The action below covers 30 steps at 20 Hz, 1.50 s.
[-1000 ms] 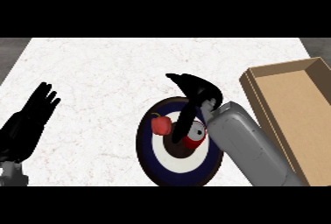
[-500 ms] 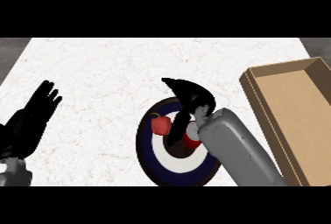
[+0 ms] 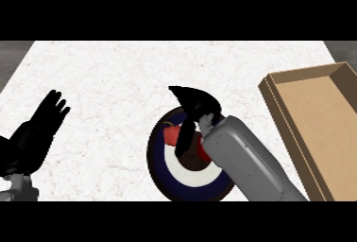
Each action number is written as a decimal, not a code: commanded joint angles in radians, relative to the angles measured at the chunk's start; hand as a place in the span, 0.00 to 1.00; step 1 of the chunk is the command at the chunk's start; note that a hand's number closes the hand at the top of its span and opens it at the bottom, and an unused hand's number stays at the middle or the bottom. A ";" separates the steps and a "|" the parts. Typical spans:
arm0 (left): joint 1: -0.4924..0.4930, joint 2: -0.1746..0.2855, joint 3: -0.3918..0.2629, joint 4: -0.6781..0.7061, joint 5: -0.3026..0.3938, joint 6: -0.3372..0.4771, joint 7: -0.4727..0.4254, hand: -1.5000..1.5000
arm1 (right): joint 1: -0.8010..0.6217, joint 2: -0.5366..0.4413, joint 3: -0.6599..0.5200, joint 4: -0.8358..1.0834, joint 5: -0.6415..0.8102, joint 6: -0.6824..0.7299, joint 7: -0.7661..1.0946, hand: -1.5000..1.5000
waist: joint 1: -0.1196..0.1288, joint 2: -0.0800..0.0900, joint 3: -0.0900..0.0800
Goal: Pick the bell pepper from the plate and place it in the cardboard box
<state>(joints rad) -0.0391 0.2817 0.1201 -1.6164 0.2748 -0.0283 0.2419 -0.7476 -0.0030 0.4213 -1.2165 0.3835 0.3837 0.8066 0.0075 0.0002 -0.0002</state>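
Currently I am looking steeply down at the white desk [image 3: 125, 80]. The right hand [image 3: 194, 105] is hanging over the upper part of the round plate [image 3: 156, 163]. Its grey forearm [image 3: 247, 163] is coming in from the lower right and covering the plate's right side. The plate is showing a dark blue rim, a white ring and a dark brown centre. The red bell pepper [image 3: 170, 136] is sitting on the plate, towards its upper left. The right hand is overlapping the pepper's right side and hiding part of it. From this angle I am not able to tell whether that hand is spread, pressed together or pinching the pepper. The cardboard box [image 3: 280, 111] is lying open-topped along the desk's right side, apart from the plate. The left hand [image 3: 38, 132] is resting near the view's left edge, spread open with its fingers pointing up, well apart from the plate.
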 commanded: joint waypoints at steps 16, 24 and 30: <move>-0.043 -0.060 -0.007 -0.063 -0.071 0.037 0.080 0.50 | -0.090 0.003 0.057 0.253 -0.006 -0.078 -0.073 0.00 | 0.006 0.002 0.000; -0.014 -0.047 0.046 -0.024 -0.050 -0.025 0.041 0.50 | -0.083 0.003 0.127 0.208 -0.087 -0.050 0.017 0.00 | 0.003 0.000 0.000; -0.046 -0.041 0.058 0.008 -0.052 -0.041 0.046 0.50 | -0.022 0.003 0.199 0.272 -0.052 -0.140 -0.084 0.00 | 0.003 0.001 0.000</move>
<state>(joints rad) -0.0746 0.2490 0.1786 -1.6198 0.2366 -0.0736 0.2853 -0.8018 -0.0001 0.5732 -0.9623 0.3201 0.2901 0.7530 0.0111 0.0009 0.0000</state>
